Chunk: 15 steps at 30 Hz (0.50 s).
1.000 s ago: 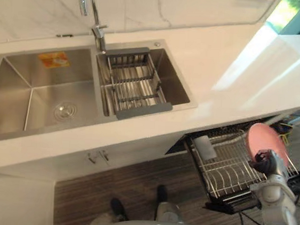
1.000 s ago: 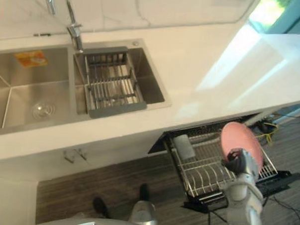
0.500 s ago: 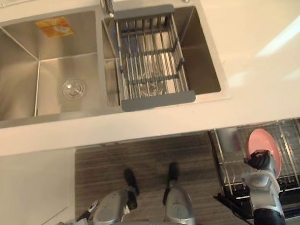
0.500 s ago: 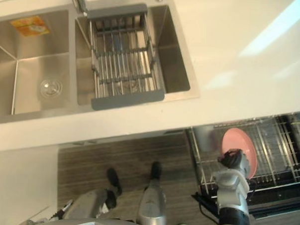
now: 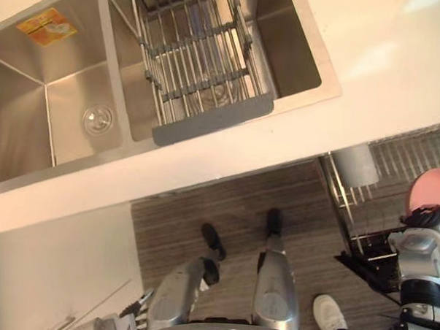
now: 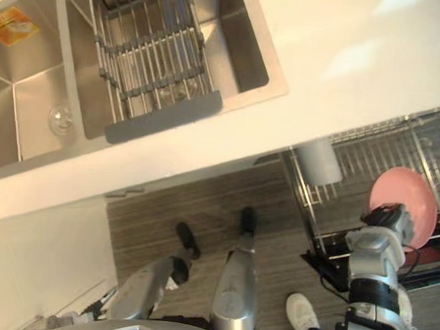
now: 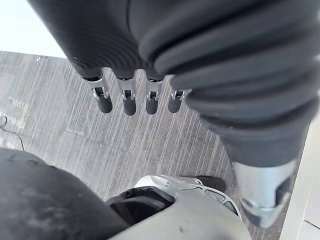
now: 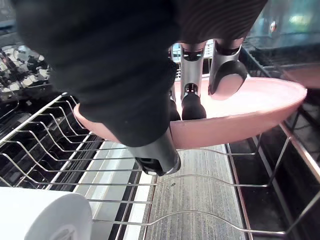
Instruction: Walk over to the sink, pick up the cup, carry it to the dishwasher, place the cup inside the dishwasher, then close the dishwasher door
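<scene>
My right hand (image 6: 382, 225) is shut on a pink plate (image 6: 406, 200), fingers (image 8: 192, 98) on its upper face and the thumb beneath. It holds the plate tilted just above the pulled-out wire dishwasher rack (image 6: 372, 151). A pale grey cup (image 5: 356, 164) stands in the rack's far-left corner, apart from the plate, and the right wrist view has the cup (image 8: 41, 216) close by. My left hand (image 7: 128, 98) hangs over the wood-grain floor, fingers straight and holding nothing.
A double steel sink (image 5: 53, 115) with a wire drainer basket (image 5: 201, 70) is set in the white counter (image 5: 385, 62) above the rack. A person's white shoe (image 5: 332, 316) stands on the floor beside the rack's front edge.
The camera has tipped down and shifted, so sink and counter slid up the picture. My right hand still holds the pink plate over the rack. A person's white shoe has come into view.
</scene>
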Tool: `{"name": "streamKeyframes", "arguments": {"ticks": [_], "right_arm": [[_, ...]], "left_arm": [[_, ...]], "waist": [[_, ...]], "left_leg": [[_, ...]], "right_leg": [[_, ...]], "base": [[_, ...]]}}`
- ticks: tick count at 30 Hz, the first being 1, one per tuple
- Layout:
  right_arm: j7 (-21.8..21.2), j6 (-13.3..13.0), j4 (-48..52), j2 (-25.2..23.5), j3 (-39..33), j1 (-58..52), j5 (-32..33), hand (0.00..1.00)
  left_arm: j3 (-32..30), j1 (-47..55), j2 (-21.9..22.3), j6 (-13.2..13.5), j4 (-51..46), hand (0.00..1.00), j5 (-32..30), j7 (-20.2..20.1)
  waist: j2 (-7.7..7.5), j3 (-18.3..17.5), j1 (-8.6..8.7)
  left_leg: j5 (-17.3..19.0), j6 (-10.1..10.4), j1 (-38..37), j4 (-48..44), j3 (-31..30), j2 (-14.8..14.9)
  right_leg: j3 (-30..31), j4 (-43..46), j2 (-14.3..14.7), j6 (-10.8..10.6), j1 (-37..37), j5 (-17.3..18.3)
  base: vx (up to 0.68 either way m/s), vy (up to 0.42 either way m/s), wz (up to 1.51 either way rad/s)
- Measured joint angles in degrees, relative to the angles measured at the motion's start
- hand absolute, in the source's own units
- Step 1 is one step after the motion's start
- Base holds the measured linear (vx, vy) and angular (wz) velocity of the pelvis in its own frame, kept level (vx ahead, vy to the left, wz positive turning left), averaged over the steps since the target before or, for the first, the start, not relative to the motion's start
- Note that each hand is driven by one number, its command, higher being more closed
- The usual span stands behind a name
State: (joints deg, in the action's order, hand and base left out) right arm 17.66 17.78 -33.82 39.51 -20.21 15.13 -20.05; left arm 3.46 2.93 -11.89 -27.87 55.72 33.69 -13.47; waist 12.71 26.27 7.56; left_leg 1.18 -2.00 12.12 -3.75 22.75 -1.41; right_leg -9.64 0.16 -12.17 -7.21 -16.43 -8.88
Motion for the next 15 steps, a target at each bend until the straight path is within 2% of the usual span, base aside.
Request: {"name": "streamKeyframes", "arguments": {"ticks": [3, 6, 10, 15], "right_arm": [[-0.2, 0.0, -3.3, 1.5, 2.4, 2.9, 0.3, 0.00], [0.2, -0.1, -5.8, 1.6, 3.3, 4.2, 4.0, 0.00], [1.0, -0.4, -7.7, 1.7, 4.0, 5.5, 7.0, 0.00], [2.5, -2.9, -7.6, 1.7, 4.4, 6.7, 9.6, 0.00]], "left_arm": [[1.9, -0.8, 0.6, 0.4, 1.3, 0.00, 0.8, -0.5], [3.6, -1.7, 1.0, 0.5, 2.3, 0.00, 1.2, -1.1], [4.6, -2.2, 1.2, 1.6, 3.7, 0.00, 2.0, -1.3], [5.7, -2.6, 1.3, 1.7, 4.5, 0.00, 2.3, -2.1]], "waist": [[1.42, 0.2, -0.11], [1.46, 0.2, -0.83], [1.55, 0.2, -0.97], [1.58, 0.1, -1.24]], "left_leg": [[-0.5, 0.6, 0.2, 0.9, -0.2, -0.2], [-0.9, 1.2, 1.2, 1.1, -1.8, -0.2], [-1.6, 2.3, 1.8, 1.8, -2.6, -0.3], [-2.5, 3.6, 2.0, 3.0, -3.5, -0.4]], "right_leg": [[0.3, -0.5, 0.0, 0.1, -0.8, -0.4], [1.0, -0.3, 0.1, 0.3, -2.5, -0.7], [1.1, 0.8, 0.1, 0.5, -3.9, -0.6], [1.0, 0.8, 0.1, 1.1, -4.4, -0.2]], "base": [[0.02, -0.020, -0.09], [0.05, -0.047, -0.13], [0.02, -0.026, 0.01], [-0.01, -0.030, 0.06]]}}
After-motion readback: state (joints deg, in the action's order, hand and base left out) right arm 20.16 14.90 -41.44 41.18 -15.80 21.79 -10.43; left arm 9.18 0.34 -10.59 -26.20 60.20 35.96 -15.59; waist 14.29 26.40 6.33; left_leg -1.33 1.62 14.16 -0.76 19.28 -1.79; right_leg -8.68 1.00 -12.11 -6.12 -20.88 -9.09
